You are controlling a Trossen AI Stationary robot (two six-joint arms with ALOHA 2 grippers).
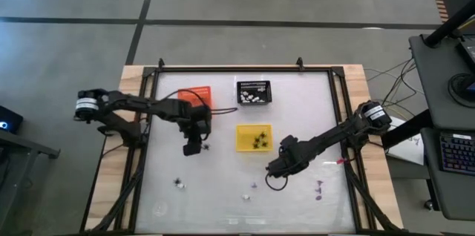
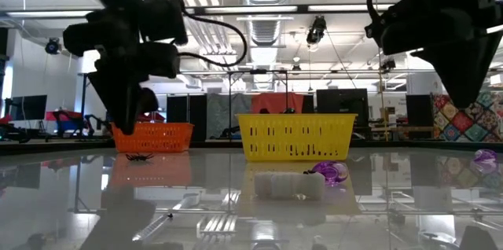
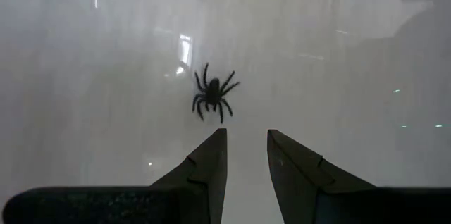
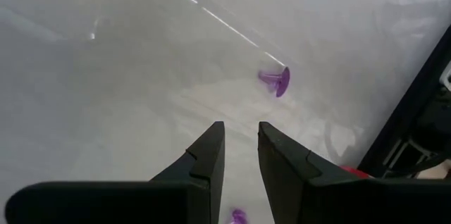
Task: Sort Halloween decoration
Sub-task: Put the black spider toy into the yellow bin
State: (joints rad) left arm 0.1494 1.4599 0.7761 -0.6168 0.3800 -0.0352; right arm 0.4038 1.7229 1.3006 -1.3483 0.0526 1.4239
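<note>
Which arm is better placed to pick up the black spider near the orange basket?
Left. The left hand hangs open just before the spider, while the right hand is by a purple piece.

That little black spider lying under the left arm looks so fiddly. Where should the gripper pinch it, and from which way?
Probably by its round middle body, coming straight down from above. The spider lies flat on the table with thin legs spread all round, so a side approach has little to catch. The left gripper hangs just beside it, slightly parted; closing across the body, legs folding in, seems safest.
</note>
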